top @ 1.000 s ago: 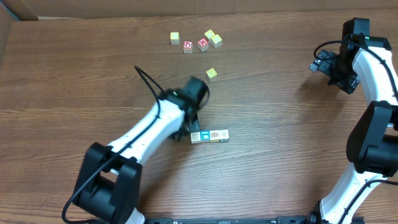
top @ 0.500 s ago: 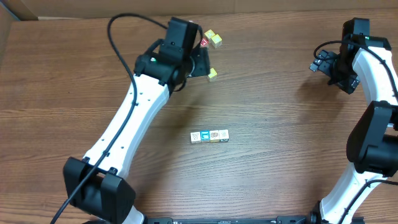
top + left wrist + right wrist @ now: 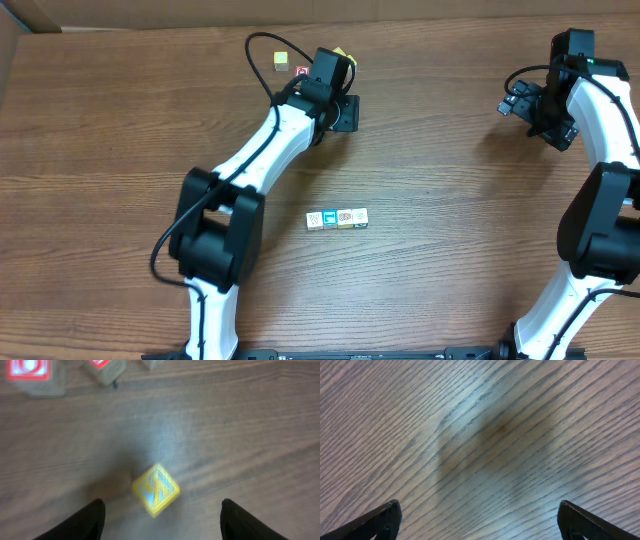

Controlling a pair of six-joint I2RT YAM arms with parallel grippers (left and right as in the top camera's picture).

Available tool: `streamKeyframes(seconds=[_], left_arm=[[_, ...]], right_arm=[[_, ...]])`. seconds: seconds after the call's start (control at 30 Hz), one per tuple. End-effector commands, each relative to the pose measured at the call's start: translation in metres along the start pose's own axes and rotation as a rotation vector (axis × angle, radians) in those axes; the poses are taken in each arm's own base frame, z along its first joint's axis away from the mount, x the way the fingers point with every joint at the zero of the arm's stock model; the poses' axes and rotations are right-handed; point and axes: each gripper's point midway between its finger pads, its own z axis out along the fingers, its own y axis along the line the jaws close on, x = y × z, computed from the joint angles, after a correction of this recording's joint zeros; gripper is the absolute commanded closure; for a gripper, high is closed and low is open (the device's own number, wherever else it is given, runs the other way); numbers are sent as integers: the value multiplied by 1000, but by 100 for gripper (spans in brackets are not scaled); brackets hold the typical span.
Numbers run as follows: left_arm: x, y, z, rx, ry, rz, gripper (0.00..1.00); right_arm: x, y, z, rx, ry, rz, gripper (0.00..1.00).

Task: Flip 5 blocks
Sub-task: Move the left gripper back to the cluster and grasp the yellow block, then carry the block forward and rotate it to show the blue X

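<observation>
Overhead, a brown wood-grain table (image 3: 100,150) with two white and black robot arms. The left arm reaches far across to the back of the table. Its wrist camera looks straight down on one yellow block (image 3: 155,489), which lies on the wood turned corner-on like a diamond, with a blurred blue and yellow print on its upper face. The left gripper (image 3: 162,505) is released: its two dark fingers (image 3: 90,521) stand wide on either side of the yellow block and neither touches it. From overhead this block is hidden under the gripper.

Just beyond it are two red cubes (image 3: 30,370), blurred at the top edge of the wrist view. A small pale yellow block (image 3: 282,61) sits left of them at the back of the table.

Near the table's middle, well apart from the left gripper, a row of four blocks (image 3: 337,218) lies side by side and touching; the second from the left shows a blue face.

The right arm stands at the right edge. The right gripper (image 3: 479,507) is spread wide over bare wood and holds nothing.
</observation>
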Motion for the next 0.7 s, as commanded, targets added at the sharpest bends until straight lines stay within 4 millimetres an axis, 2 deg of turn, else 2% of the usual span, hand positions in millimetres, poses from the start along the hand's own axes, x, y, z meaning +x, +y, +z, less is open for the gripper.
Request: streamKeyframes(seconds=[0.0, 0.17, 0.27, 0.4, 0.5, 0.57, 0.67], left_arm=[[-5, -1, 19, 15, -29, 63, 34], [-3, 0, 43, 16, -51, 117, 37], [8, 6, 58, -10, -27, 152, 38], [23, 12, 65, -27, 26, 197, 52], [26, 19, 53, -63, 56, 213, 61], [22, 27, 32, -120, 69, 216, 67], [15, 32, 1, -160, 70, 218, 69]], right_arm=[[-11, 3, -21, -20, -57, -4, 0], [-11, 3, -21, -20, -57, -4, 0], [-11, 3, -21, -20, -57, -4, 0], [-11, 3, -21, -20, -57, -4, 0], [-11, 3, -21, -20, -57, -4, 0], [-11, 3, -21, -20, -57, -4, 0], [-11, 3, -21, -20, -57, -4, 0]])
